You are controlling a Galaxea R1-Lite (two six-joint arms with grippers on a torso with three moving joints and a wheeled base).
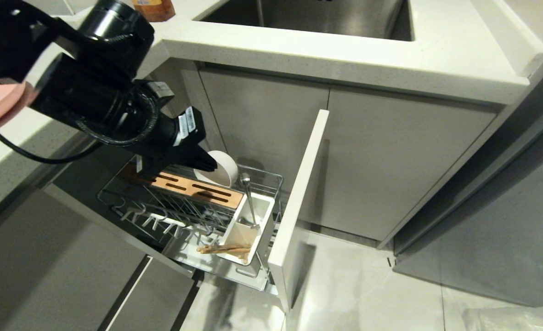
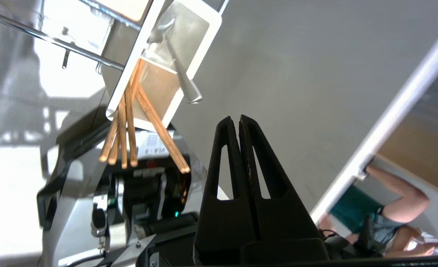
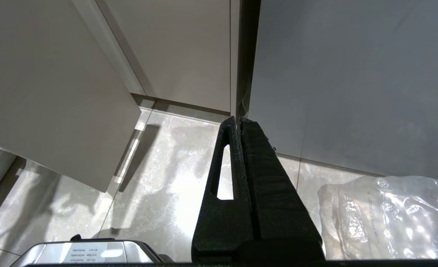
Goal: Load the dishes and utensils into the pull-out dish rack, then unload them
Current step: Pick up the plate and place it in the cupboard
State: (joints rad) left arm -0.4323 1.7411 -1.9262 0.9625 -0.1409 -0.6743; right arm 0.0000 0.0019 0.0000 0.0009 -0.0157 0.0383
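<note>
Beneath the counter [image 1: 336,55], my left pincer [image 1: 207,162] hovers closed and empty above the pull-out dish rack [image 1: 179,216].

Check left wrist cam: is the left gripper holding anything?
No. The left gripper is shut on nothing, clear of the chopsticks and spoon.

Pull-out dish rack [image 1: 262,177] holding white bowl [image 1: 223,168], chopsticks [image 1: 223,249], spoon [image 1: 249,197], wooden block [image 1: 198,188]

Your head view looks down on the utensil box [image 1: 246,230], left wrist view close beside that same box [image 2: 174,66], right wrist view faces floor away from it.
</note>
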